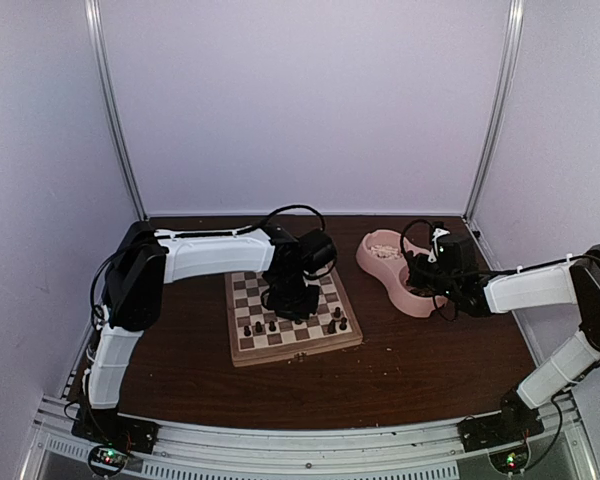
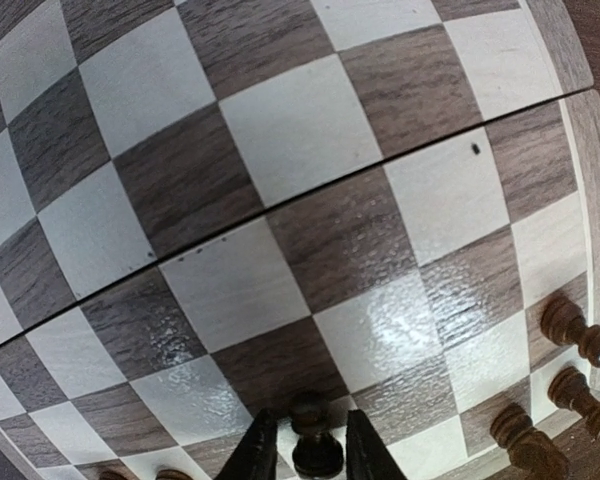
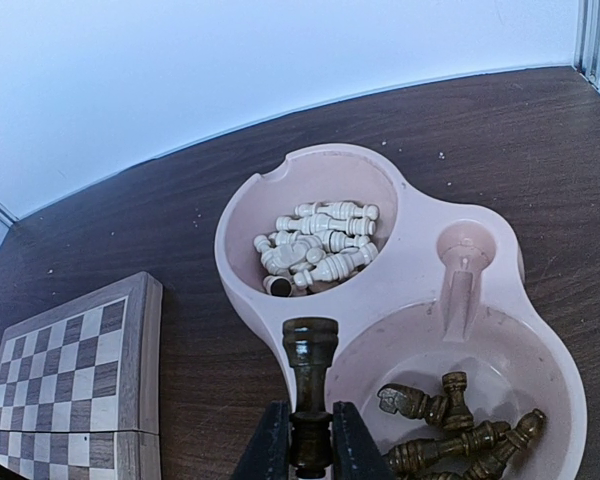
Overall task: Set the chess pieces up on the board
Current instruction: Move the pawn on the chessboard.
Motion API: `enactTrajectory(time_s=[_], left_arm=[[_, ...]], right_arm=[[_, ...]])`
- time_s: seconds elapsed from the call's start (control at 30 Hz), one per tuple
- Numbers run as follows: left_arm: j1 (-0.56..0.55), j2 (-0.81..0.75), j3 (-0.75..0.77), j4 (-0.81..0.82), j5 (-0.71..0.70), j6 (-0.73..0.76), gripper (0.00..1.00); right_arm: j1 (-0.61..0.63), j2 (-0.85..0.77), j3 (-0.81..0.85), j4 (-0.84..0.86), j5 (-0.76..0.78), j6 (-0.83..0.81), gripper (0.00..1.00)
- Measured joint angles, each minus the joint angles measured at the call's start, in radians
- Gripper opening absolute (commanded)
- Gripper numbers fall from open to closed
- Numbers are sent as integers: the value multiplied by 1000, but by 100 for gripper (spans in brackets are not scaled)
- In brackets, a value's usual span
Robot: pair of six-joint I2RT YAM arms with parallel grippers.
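Now the left gripper (image 2: pixel 312 458) is working low over the square wooden chessboard with cream and brown checks (image 1: pixel 248 296). Its narrow jaws are partly open around a small dark brown turned pawn (image 2: pixel 308 412) over a square by the near edge, close to other dark pieces (image 1: pixel 270 326) standing there; whether its base is touching the wood I cannot tell. At the right, the right gripper (image 3: pixel 310 445) is holding a taller dark piece (image 3: pixel 310 350) upright in tight jaws above the pink double bowl (image 3: pixel 420 205), where more dark figures (image 3: pixel 450 420) and cream figures (image 3: pixel 315 240) are lying. The placing step seems in hand; the next move is asking the left jaws to open wider and rise straight, sparing the neighbours.
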Motion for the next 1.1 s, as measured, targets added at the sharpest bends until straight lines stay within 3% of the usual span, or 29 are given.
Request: enactTrajectory(time_s=[0.57,0.73,1.1], left_arm=[[-3,5,-3,-1,-114,35,15],[-3,3,-4,7,-168,84,9],[-4,-98,-61,102,-261,174,12]], right_arm=[[0,0,0,0,0,0,0],[0,0,0,0,0,0,0],[0,0,0,0,-1,0,0]])
